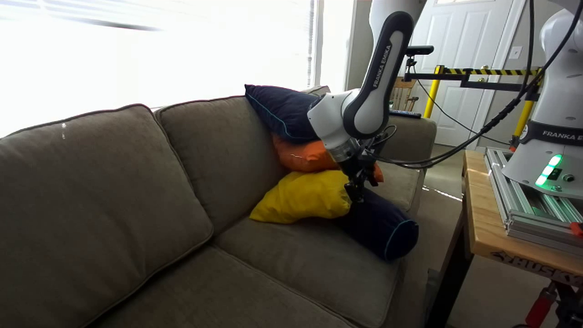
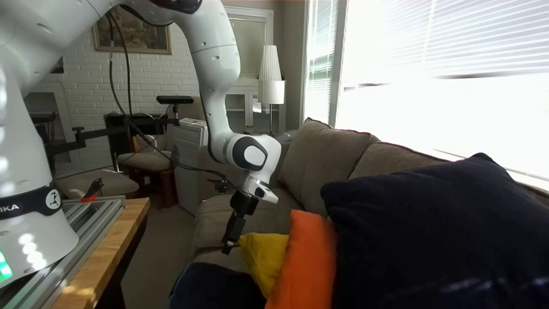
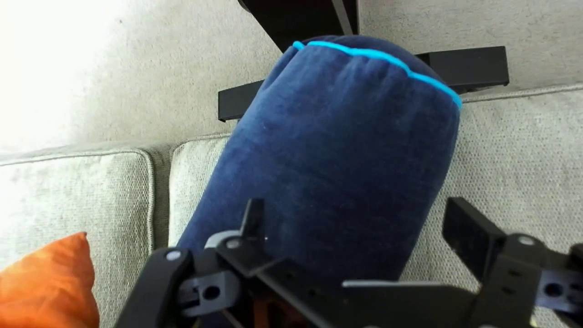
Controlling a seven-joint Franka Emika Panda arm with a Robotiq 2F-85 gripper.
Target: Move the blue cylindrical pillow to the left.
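Nearest in the wrist view, the black two-jawed gripper [image 3: 357, 223] has its jaws spread wide and holds nothing, one over the dark navy, tube-shaped fabric bolster [image 3: 346, 146], the other past its side. Below, the bolster lies on the grey-brown fabric sofa [image 1: 291, 255], its turquoise-piped round end at the seat's front edge. In an exterior view, a yellow fabric pillow [image 1: 305, 196] is beside the bolster, an orange fabric pillow [image 1: 303, 156] farther back, then a squarish navy fabric cushion [image 1: 287, 111].
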